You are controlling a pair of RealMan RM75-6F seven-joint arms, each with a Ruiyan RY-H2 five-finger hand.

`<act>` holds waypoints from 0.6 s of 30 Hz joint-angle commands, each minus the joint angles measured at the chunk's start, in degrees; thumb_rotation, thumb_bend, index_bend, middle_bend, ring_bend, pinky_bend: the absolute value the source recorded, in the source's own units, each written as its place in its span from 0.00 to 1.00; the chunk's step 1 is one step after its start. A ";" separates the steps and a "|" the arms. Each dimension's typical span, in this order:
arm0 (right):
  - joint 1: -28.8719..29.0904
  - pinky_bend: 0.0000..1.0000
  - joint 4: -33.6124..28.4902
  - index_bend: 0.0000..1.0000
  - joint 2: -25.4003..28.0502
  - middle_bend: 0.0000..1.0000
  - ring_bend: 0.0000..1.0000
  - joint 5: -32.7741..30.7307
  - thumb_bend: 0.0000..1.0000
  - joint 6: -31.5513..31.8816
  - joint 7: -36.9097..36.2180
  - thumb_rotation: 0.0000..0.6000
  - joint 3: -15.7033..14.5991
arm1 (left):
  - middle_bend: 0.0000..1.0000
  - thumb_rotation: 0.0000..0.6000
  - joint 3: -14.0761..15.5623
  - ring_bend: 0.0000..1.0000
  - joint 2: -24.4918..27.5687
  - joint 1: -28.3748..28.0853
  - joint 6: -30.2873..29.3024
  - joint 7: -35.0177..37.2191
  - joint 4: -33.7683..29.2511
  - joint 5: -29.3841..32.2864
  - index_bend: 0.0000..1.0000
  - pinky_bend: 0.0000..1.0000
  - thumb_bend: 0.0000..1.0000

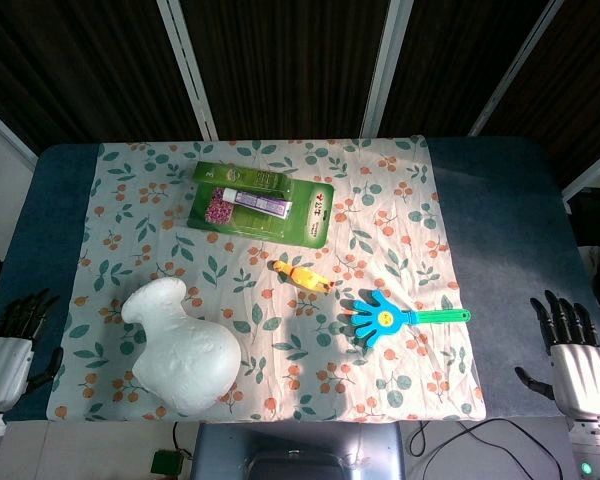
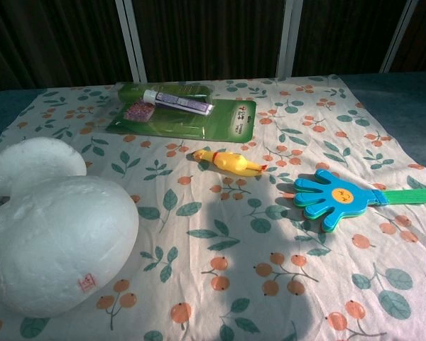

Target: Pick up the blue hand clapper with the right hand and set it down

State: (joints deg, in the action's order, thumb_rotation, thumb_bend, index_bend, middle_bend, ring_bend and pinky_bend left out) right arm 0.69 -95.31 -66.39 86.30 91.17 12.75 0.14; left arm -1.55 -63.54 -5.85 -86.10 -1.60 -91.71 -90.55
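Near the right edge of the floral cloth [image 1: 130,170] on the counter [image 1: 500,200] lies the blue hand clapper [image 1: 380,318], flat, with its palm toward the yellow rubber chicken [image 1: 302,276] and its green handle [image 1: 442,316] running out toward the cloth's right border. It sits just right of the chicken and well apart from the white foam vase [image 1: 183,350].

The likeliest trouble from here, I judge, is the flatness of the clapper: it lies flush on wrinkled fabric, so fingertips may slide over it, push it along, or catch the cloth and lift that too. A grab at the wide palm could also nudge the chicken; the slim handle looks the safer hold, though thin enough to slip or swing once raised.

The right robot hand [image 1: 578,362] hovers off the cloth over the bare counter, fingers spread and holding nothing, to the right of the clapper and a little nearer the robot, well apart from the handle's tip. The left robot hand [image 1: 12,340] hovers released too, beyond the cloth's left edge.
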 commanded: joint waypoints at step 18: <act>13.66 0.00 14.00 0.39 -13.97 0.00 0.00 -5.78 0.31 -20.58 3.90 1.00 5.55 | 0.00 1.00 1.49 0.00 2.17 1.40 -2.89 4.26 -0.20 -2.49 0.00 0.09 0.46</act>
State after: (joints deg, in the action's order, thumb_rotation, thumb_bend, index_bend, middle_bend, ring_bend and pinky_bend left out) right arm 12.10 -83.82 -77.80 82.18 73.49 14.24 5.08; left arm -0.17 -61.51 -4.58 -88.83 2.50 -91.92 -92.93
